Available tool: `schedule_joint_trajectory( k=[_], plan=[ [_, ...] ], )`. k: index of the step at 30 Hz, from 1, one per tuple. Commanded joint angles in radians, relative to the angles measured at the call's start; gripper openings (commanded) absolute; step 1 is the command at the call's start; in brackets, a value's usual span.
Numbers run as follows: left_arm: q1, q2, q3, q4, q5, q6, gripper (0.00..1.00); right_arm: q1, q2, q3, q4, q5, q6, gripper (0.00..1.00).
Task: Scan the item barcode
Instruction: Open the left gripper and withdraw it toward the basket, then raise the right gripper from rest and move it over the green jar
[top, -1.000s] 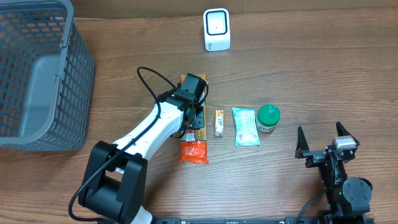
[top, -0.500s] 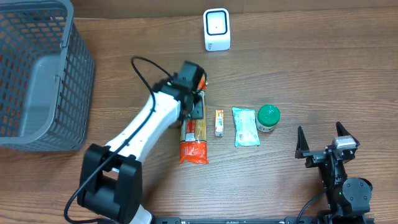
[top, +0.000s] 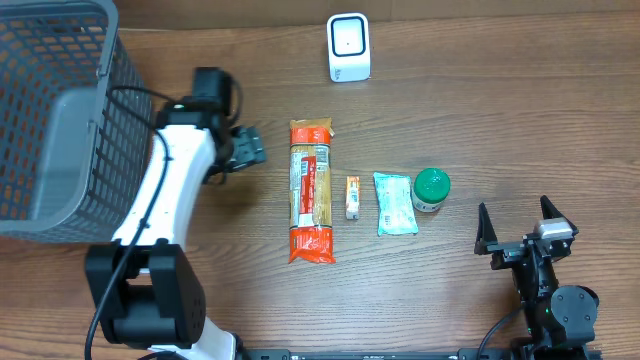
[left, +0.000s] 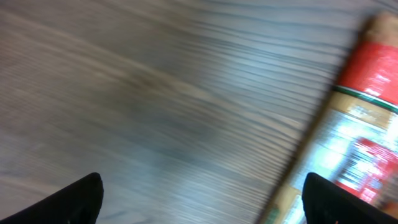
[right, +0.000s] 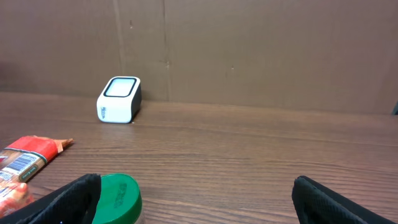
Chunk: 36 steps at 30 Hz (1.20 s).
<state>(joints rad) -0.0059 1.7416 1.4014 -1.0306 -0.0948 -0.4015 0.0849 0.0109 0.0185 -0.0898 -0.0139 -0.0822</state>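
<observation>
"Spaghetti packet (top: 311, 190) lies flat on the bench (top: 480, 110), just left of a small sachet (top: 352, 197), with nothing gripping it."

"And the left end effector (top: 247, 150)?"

"Spread wide and empty, between the packet and the grey basket (top: 120, 150). The right end effector (top: 515, 228) is spread and empty too, near the front edge, off to the right of the green-lidded jar (top: 431, 188)."

"Scanner?"

"White scanner (top: 349, 47) stands at the back, beyond the packet."

Overhead: looks straight down from high up, taking in the whole table (top: 480, 90). Left wrist: very near the wood, blurred, pasta packet (left: 367, 112) at right. Right wrist: low at near right, faces the far scanner (right: 119, 99). Both things shared with overhead.
</observation>
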Motion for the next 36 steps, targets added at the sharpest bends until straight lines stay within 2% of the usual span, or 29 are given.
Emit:
schedule_joint_trajectory(
  k=[1,3,36],
  plan=[
    [0.062,-0.002,0.007,-0.016,-0.010,0.047,0.96,-0.001,-0.007,-0.011,0.006,0.010,-0.005,1.00],
    [0.087,-0.002,0.007,-0.019,-0.014,0.051,1.00,-0.001,-0.007,-0.011,0.006,0.009,-0.005,1.00],
    [0.117,-0.002,0.007,-0.012,-0.017,0.050,1.00,-0.001,-0.007,-0.011,0.006,0.010,-0.005,1.00]
  ],
)
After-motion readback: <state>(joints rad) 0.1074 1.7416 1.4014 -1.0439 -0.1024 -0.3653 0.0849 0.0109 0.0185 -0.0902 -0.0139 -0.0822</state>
